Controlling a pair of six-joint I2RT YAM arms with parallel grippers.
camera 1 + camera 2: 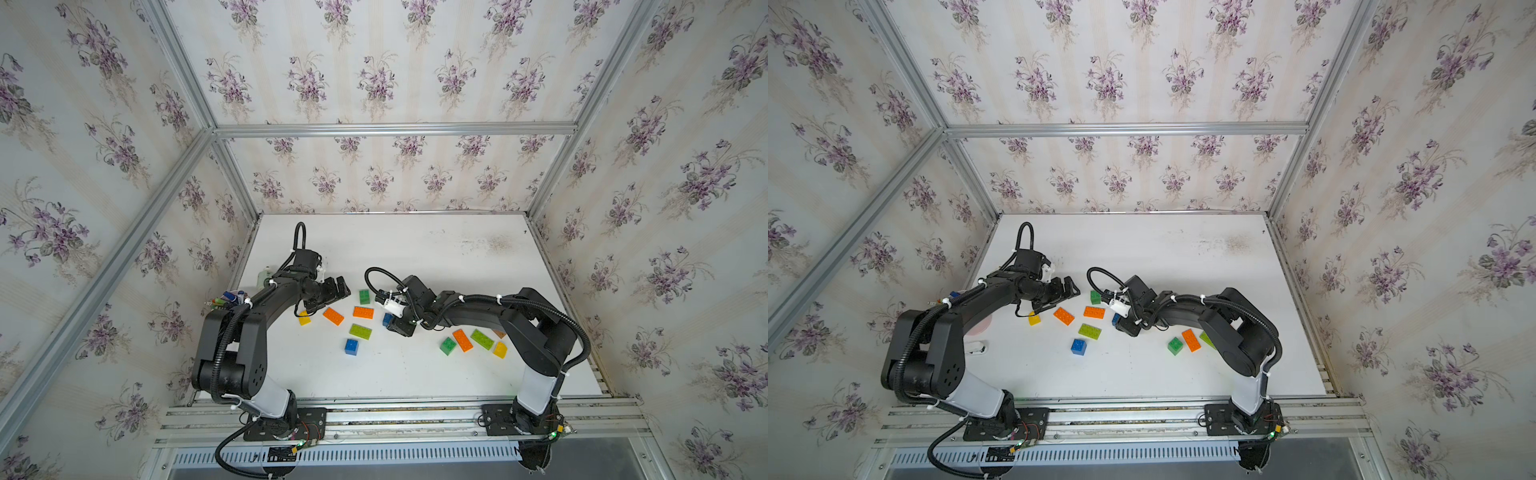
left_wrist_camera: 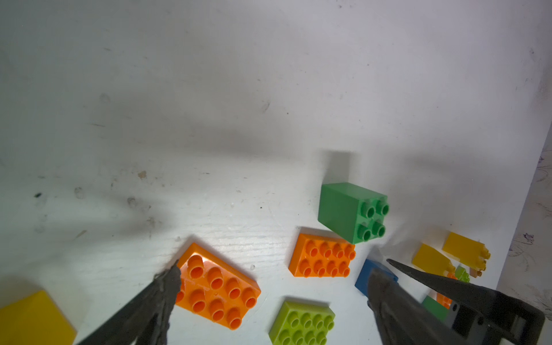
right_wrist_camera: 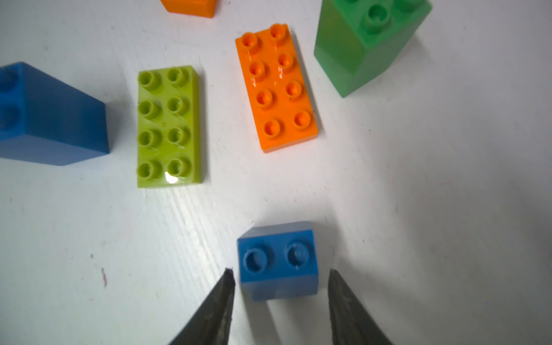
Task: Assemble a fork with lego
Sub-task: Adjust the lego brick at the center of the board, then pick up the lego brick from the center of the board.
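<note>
1. Top views: lego loose on the white counter [image 1: 415, 374]. Landmark: lime brick [image 1: 360, 331], [image 1: 1089, 331]. Blue cube [image 1: 351, 346] just nearer the arm bases; two orange plates [image 1: 333, 316], [image 1: 363, 312] just beyond; dark green brick [image 1: 364, 296] farther back. Left hand [image 1: 332, 294] spread wide, holding nothing. Right hand [image 1: 395, 324] low beside a small blue brick [image 1: 387, 319].
2. Left wrist: fingers [image 2: 167, 283] wide apart, empty, above an orange plate [image 2: 218, 291] next to the lime brick [image 2: 301, 324].
3. Right wrist: fingers [image 3: 222, 301] parted either side of the small blue brick [image 3: 279, 263], gaps visible, not gripping; lime brick [image 3: 167, 127] beyond.
</note>
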